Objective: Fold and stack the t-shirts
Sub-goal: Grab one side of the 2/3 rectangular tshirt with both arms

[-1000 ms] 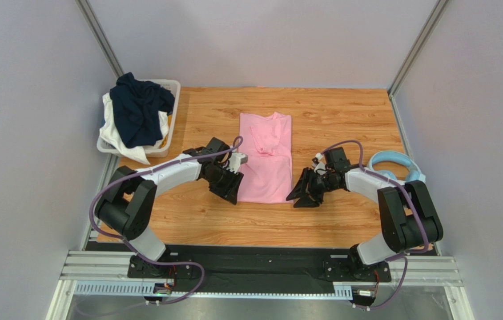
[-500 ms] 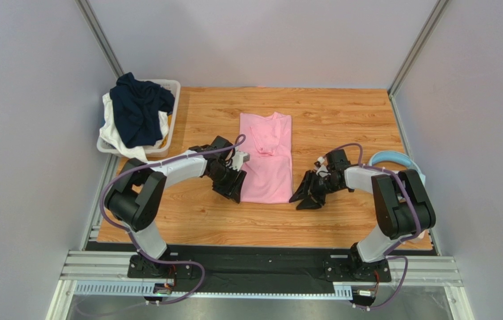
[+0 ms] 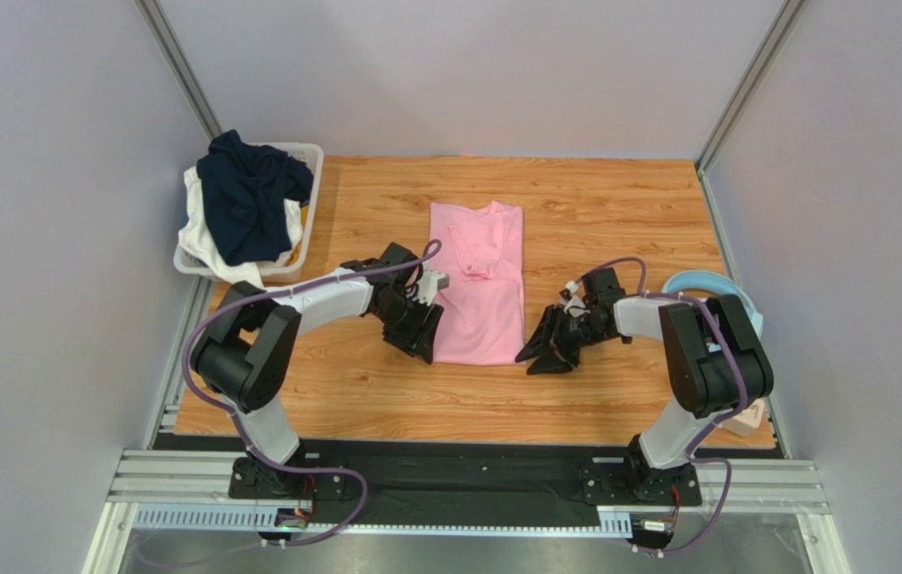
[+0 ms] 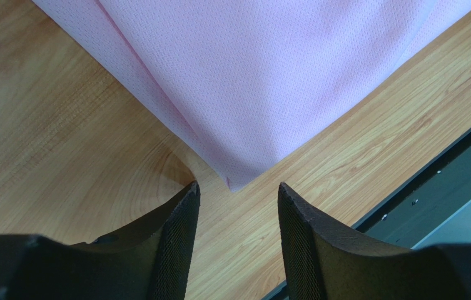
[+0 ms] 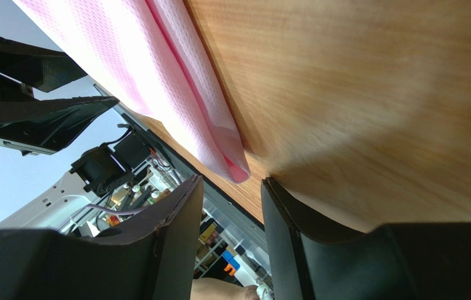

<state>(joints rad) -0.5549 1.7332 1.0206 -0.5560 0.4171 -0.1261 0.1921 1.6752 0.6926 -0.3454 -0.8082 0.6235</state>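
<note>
Pink t-shirt (image 3: 478, 293) lies between parted, empty left fingers (image 4: 174, 245) and right fingers (image 5: 170, 251); headphones (image 3: 705, 285) peek past right arm (image 3: 707, 359).

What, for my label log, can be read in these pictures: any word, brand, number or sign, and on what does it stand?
No text can be read anywhere.
Pink shirt: plain, no print.
Navy shirt: no print shows.
Basket: no label shows.
Headphones: too small to tell any brand.
Parts beyond the table edge in the right wrist view: too blurred to read.
</note>
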